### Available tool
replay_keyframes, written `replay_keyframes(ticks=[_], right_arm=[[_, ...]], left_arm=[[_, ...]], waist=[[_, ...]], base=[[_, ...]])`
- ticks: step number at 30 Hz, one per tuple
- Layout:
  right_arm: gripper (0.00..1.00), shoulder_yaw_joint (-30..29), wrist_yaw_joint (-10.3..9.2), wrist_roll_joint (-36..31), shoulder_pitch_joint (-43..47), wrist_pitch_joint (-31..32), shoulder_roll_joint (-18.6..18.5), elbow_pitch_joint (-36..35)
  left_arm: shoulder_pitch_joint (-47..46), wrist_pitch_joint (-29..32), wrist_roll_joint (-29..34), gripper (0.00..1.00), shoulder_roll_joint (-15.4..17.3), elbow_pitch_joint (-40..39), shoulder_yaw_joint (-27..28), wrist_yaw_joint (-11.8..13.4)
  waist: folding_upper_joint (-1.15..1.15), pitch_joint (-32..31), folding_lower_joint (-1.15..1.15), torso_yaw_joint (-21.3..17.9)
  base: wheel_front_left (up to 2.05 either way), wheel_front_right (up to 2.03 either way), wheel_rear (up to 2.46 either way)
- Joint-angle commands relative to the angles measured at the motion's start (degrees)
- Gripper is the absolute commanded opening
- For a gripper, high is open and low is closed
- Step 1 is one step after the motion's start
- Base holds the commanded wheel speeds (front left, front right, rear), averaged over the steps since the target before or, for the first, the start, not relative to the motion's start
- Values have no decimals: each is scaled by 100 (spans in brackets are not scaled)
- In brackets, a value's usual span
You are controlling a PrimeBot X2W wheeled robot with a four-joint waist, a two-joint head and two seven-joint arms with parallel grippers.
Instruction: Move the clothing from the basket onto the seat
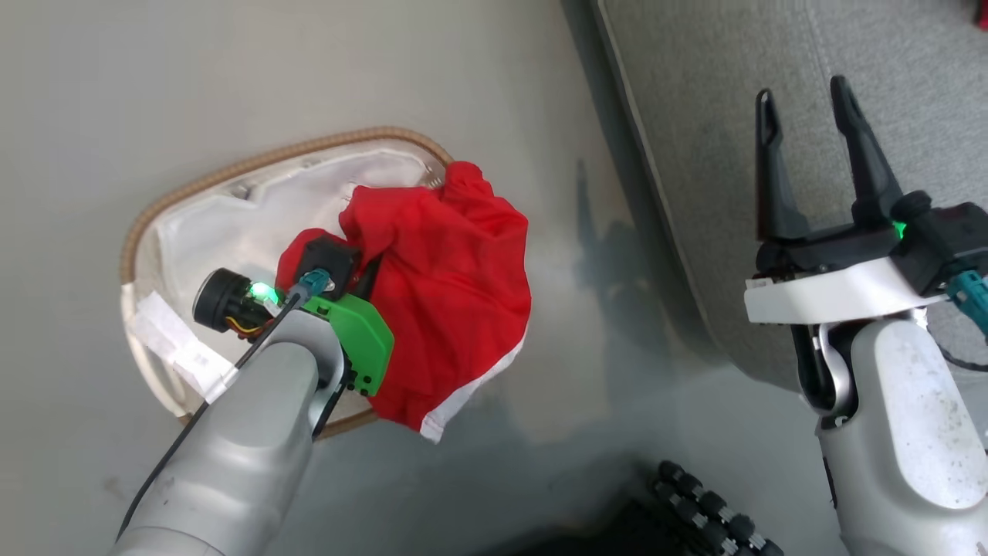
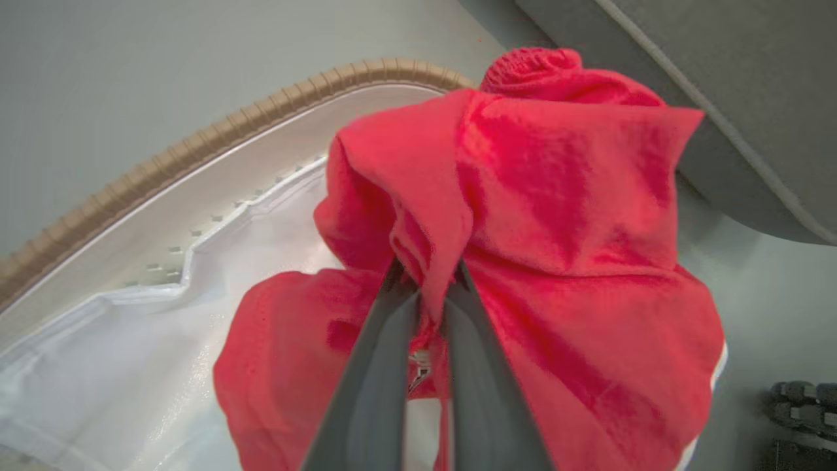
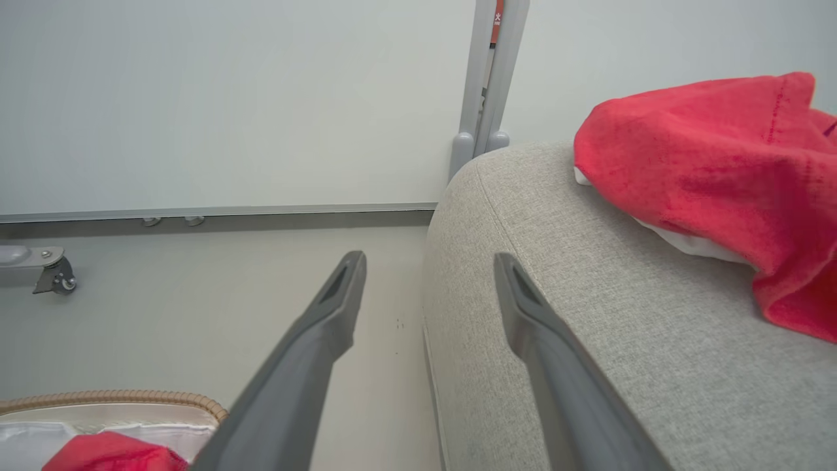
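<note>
We note one red garment (image 3: 706,163) lying on the seat (image 3: 588,314). Our left gripper (image 2: 428,278) pinches a second garment (image 2: 556,196) at the basket (image 1: 231,166); right gripper (image 1: 801,93) spread, empty.

The cream basket (image 1: 231,174), brown-rimmed and white-lined, stands on the floor (image 1: 116,77) beside the grey seat (image 1: 733,116). A red garment (image 1: 455,286) with a white hem is bunched over its rim nearest the seat, part hanging outside, a fold pinched in the closed left tool (image 2: 428,271). Another red garment (image 3: 713,170) lies crumpled on the seat near its edge
</note>
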Motion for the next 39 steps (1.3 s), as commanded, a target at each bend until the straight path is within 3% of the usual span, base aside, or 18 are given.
replay_keyframes(ticks=[1,8,21,29,39], right_arm=[[100,-34,-8,-76,161,-13,-22,69],[100,-93,-8,-322,596,-13,-23,392],[100,143,-8,-466,1353,-14,-23,875],[100,575,-8,-486,1352,-14,-23,1048],[100,1397,-8,-633,705,-13,-21,1232]], left_arm=[[111,-60,-77,0,65,-118,-29,-24],[352,-126,-140,0,225,-871,-284,-23],[113,231,41,0,1061,-2623,-729,-21],[-317,773,-4,0,1396,-3593,-663,17],[-624,1008,-101,0,1458,-4179,-543,128]], waist=[[0,-809,0,442],[0,-1817,0,728],[0,-3317,0,908],[0,-3803,0,927],[0,-3999,0,931]], base=[[0,0,0],[0,0,0],[0,0,0],[0,0,0],[0,0,0]])
